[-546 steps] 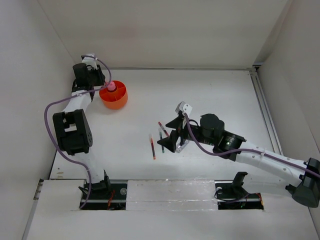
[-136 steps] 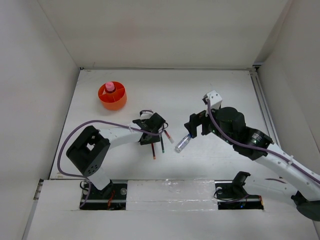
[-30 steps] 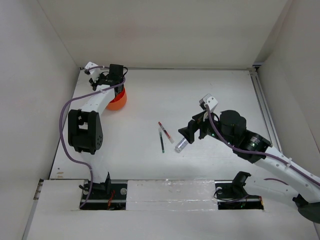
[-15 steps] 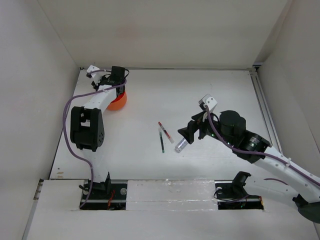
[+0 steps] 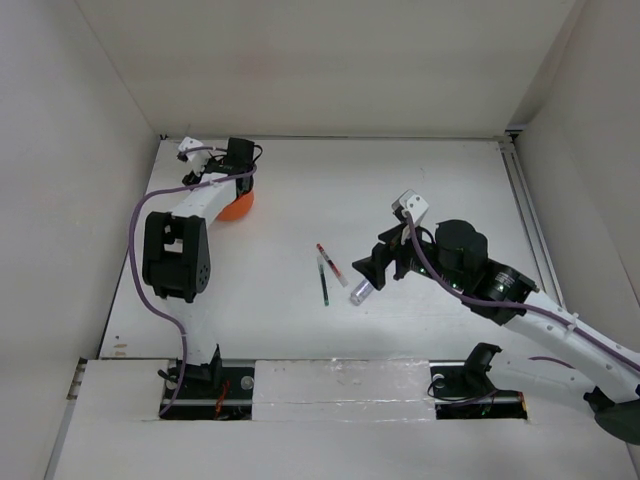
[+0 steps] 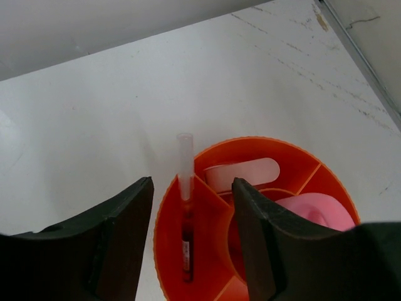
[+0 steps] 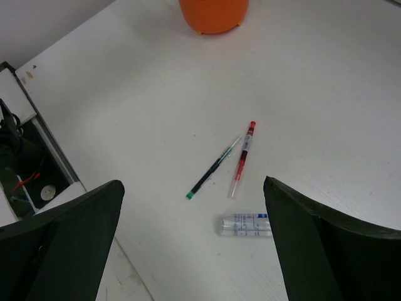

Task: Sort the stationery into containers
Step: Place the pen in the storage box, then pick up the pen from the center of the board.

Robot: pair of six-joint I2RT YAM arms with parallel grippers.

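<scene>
**Red pen moved to tub; left hand released**

One red pen (image 6: pixel 187 232) that lay on the counter (image 5: pixel 280 250) earlier now stands in an outer compartment of the orange tub (image 6: pixel 250 143), with its clear end leaning on the rim. The left hand (image 6: pixel 192 182), clamped a few seconds ago, now has its jaws parted either side of that pen. A clear bottle (image 5: pixel 362 291) lies on the counter, well apart from the tub.

Overhead camera looks down; both wrist views share the tub (image 7: pixel 213 15).
</scene>
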